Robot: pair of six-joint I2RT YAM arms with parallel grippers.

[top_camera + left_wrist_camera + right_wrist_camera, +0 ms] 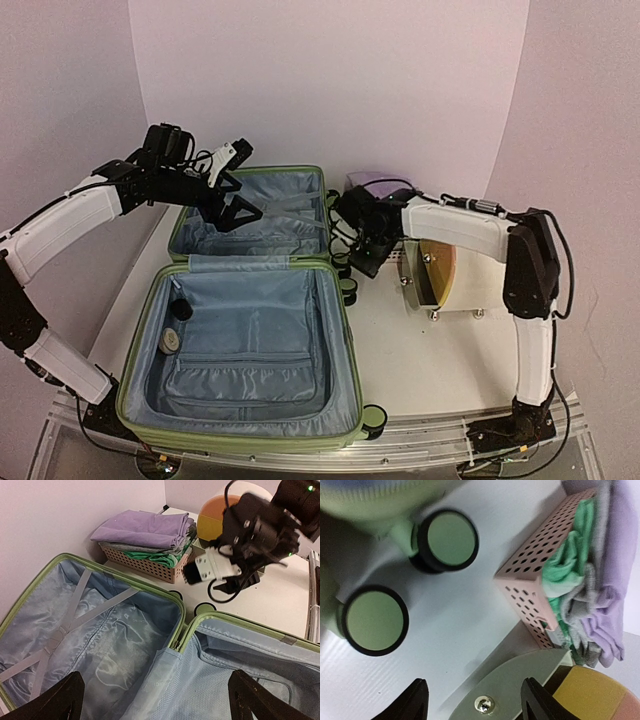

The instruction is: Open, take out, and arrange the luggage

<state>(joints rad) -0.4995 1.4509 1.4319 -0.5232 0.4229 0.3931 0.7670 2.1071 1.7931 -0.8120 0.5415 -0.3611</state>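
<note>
Top external: luggage (240, 340) lies open, both halves flat, left-centre.
Left claw (155, 702): spread wide above the luggage's upper half.
Right claw (476, 702): open near wheels (447, 540), seemingly holding nothing.

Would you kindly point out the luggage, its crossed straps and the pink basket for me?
luggage (250, 330): top external view, bare lining of the near half.
crossed straps (58, 634): left wrist view, the buckle where they cross.
pink basket (150, 567): left wrist view, slotted side wall.
</note>
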